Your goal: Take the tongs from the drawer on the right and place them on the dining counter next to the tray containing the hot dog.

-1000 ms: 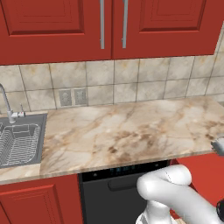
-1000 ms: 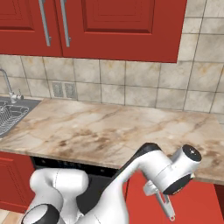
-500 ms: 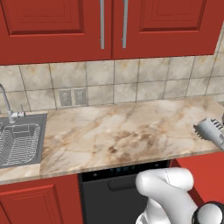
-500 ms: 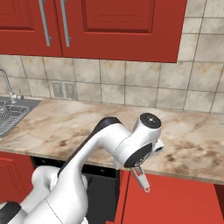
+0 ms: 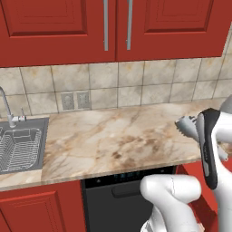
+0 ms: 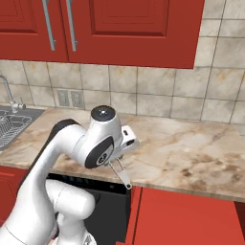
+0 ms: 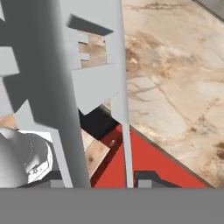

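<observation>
The tongs (image 7: pixel 94 83) are lifted clear of the open drawer (image 6: pixel 186 215) on the right and hang above the near edge of the marble table (image 5: pixel 118 140). The fingers (image 7: pixel 144 178), partly closed, clamp the two metal arms between them. The long tongs stick out well past the hand, so a wide swing could knock them on the table edge and twist them loose.

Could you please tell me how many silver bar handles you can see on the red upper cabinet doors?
2. In the left base view, the left handle and the right handle hang side by side where the two doors meet, above the counter. Others may lie outside the frame.
</observation>
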You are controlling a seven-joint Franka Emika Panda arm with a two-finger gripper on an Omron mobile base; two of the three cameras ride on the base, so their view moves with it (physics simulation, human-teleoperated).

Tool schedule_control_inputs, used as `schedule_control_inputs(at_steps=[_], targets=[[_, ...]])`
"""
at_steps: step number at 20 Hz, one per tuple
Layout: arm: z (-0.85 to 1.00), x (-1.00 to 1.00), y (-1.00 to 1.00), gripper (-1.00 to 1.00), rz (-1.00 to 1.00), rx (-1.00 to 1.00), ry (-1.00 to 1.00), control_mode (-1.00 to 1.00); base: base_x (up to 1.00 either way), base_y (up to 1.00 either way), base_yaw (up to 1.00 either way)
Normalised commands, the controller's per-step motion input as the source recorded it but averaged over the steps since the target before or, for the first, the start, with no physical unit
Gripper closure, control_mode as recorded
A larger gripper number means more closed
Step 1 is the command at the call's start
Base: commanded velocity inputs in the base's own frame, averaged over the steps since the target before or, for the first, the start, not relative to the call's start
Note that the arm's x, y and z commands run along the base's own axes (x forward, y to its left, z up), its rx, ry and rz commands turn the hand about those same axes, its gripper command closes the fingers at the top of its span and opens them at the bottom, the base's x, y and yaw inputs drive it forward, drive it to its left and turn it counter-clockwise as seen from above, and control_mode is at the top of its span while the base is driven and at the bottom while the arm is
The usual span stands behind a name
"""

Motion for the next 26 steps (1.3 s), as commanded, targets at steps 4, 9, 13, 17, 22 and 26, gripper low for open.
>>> schedule_control_inputs(at_steps=[4, 9, 13, 17, 22, 26], targets=[[0.0, 0.05, 0.62, 1.0, -0.07, -0.01, -0.04, -1.0, 0.0, 0.0, 0.0], [0.0, 0.01, 0.04, 1.0, 0.0, 0.03, -0.05, -1.0, 0.0, 0.0, 0.0], [0.0, 0.03, 0.02, 1.0, 0.0, 0.19, -0.09, -1.0, 0.0, 0.0, 0.0], [0.0, 0.0, 0.0, 1.0, 0.0, 0.03, 0.0, -1.0, 0.0, 0.0, 0.0], [0.0, 0.0, 0.0, 1.0, 0.0, 0.0, 0.0, 1.0, -0.05, 0.73, 0.03], [0.0, 0.0, 0.0, 1.0, 0.0, 0.0, 0.0, 1.0, 0.0, 1.0, 0.02]])
